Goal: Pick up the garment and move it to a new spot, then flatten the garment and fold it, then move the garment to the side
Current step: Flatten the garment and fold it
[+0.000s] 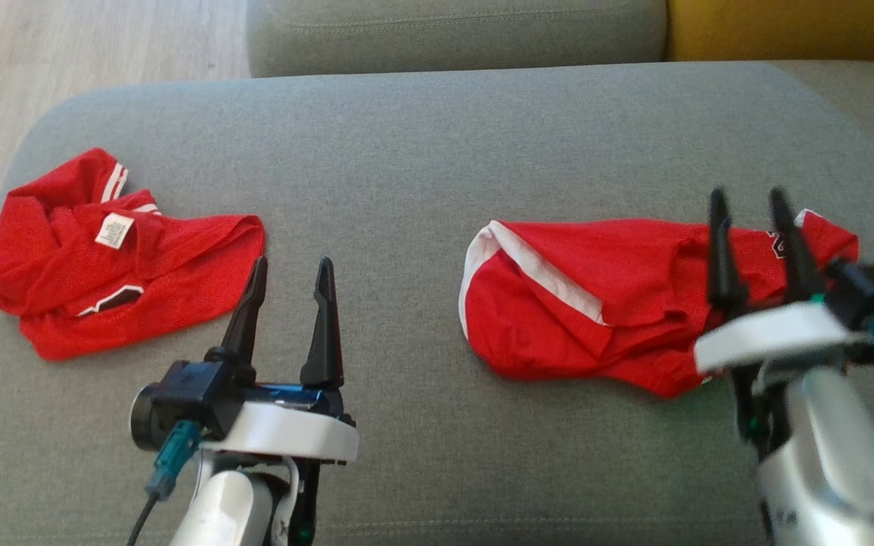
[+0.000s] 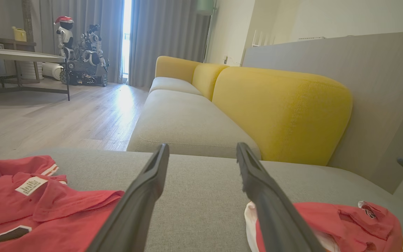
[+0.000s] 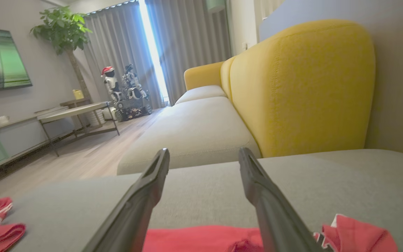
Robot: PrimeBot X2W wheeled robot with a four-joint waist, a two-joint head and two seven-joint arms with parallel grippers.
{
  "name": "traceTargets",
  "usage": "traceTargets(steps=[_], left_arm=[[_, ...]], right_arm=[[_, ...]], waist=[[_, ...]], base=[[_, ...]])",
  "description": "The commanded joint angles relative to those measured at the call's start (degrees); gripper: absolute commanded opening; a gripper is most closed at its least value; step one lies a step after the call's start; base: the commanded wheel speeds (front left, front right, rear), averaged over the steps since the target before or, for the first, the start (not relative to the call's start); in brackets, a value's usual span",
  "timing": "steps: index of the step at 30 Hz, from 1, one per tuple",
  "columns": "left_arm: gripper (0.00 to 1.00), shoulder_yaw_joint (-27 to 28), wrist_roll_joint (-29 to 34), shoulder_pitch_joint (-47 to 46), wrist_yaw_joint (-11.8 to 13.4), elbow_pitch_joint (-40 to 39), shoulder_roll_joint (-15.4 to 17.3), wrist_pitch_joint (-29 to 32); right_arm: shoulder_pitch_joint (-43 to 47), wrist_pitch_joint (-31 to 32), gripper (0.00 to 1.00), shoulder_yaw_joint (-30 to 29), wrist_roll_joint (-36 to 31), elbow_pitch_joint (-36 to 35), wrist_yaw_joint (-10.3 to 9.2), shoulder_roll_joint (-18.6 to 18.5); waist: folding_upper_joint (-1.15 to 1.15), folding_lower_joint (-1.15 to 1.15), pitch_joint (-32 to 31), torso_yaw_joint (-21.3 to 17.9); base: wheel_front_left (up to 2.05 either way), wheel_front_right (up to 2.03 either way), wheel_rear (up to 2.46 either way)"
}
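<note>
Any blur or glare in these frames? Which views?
Head view: right gripper smeared by motion blur, left gripper sharp. Left wrist view: window blown out, with a glare patch on the floor. Right wrist view: the window is overexposed here too, and the near red garment is soft.

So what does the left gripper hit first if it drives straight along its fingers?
The left gripper points between the crumpled red garment with the white label and the red white-trimmed garment, over the bare grey fabric sofa cushion. Straight on it likely meets the adjoining grey seat cushion; height unclear.
</note>
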Motion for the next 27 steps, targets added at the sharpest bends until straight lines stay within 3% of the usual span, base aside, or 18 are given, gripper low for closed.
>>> traceTargets(steps=[1, 8, 16, 21, 27], left_arm=[[1.00, 1.75, 0.05, -1.70, 0.21, -2.28, 0.07, -0.29], [1.00, 1.62, 0.20, -1.09, -0.11, -1.92, 0.07, -0.29], [1.00, 1.46, 0.28, -1.36, -0.38, -1.61, 0.07, -0.29], [1.00, 0.85, 0.03, -1.73, -0.34, -1.50, 0.07, -0.29], [1.00, 0.25, -0.25, -2.22, -0.17, -1.28, 0.07, -0.29]], right_arm=[[-0.61, -0.34, 1.00, 2.09, 0.15, -3.44, -0.04, -0.01], [7.65, 0.26, 1.00, 2.61, 1.99, -10.68, -0.04, 0.61], [8.68, 2.46, 1.00, 5.09, 0.68, -14.13, -0.04, 0.74], [7.69, 6.72, 1.00, 9.28, -0.57, -12.59, -0.04, -1.14], [5.69, 10.31, 1.00, 10.18, -2.42, -7.77, -0.04, -2.52]], waist=[[0.00, 0.00, 0.10, -0.07], [0.00, 0.00, 0.07, -0.29], [0.00, 0.00, 0.49, -0.01], [0.00, 0.00, 1.58, 1.12], [0.00, 0.00, 2.79, 2.80]], base=[[0.00, 0.00, 0.00], [0.00, 0.00, 0.00], [0.00, 0.00, 0.00], [0.00, 0.00, 0.00], [0.00, 0.00, 0.00]])
